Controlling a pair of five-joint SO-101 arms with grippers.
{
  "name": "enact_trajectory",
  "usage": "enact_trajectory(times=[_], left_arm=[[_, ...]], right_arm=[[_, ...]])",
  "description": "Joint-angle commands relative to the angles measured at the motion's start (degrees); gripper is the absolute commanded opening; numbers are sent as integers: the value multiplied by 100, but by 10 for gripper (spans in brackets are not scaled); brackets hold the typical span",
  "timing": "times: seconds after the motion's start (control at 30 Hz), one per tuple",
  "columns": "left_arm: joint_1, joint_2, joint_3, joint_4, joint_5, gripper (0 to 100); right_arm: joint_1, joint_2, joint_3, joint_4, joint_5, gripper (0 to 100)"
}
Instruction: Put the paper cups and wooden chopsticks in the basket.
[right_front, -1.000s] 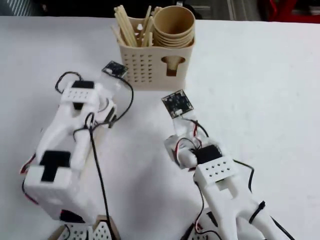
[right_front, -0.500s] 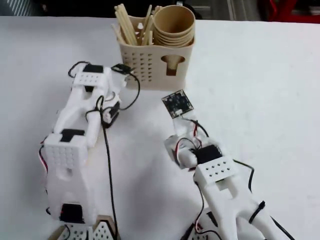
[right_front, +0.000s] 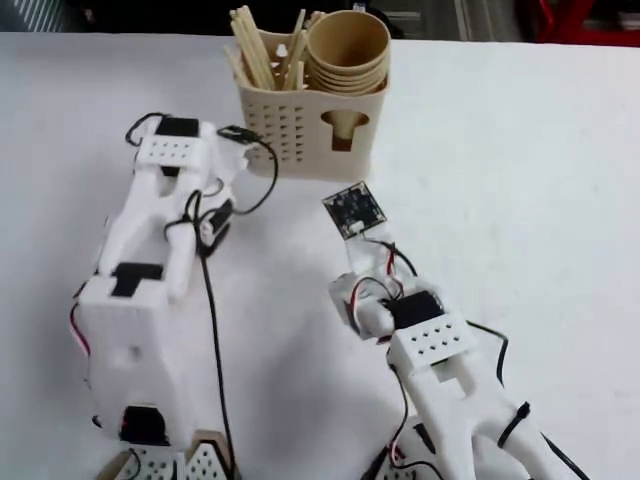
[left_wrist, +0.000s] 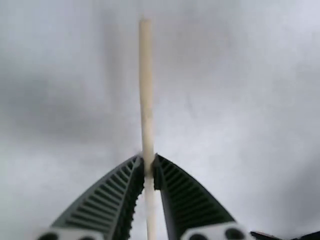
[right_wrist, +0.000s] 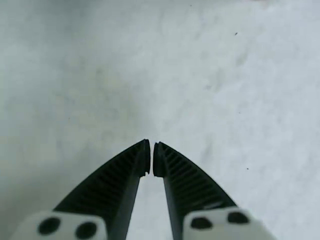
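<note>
Wooden and pale, a chopstick (left_wrist: 145, 90) sits pinched in your left gripper (left_wrist: 148, 167), running straight out past the tips over the white table (left_wrist: 240, 75). Whether its far end touches the surface is hard to tell. Your right gripper (right_wrist: 151, 159) is closed on nothing, its tips almost meeting above the table. Farther back, the basket (right_front: 300, 135) holds stacked cups (right_front: 348, 45) on one side, with more chopsticks (right_front: 255, 55) standing beside them.
</note>
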Motion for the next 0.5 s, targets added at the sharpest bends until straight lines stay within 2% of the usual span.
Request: enact_trajectory(times=[0.0,0.27,0.47], left_arm=[[40,-1182,598,79,-88,22],[40,-2870,1486,123,-70,22],[57,-4198,1503,79,-35,23]], right_arm=[[66,-136,-26,-101,44,31],[66,-136,-26,-101,44,31],[57,-136,-26,-101,44,31]])
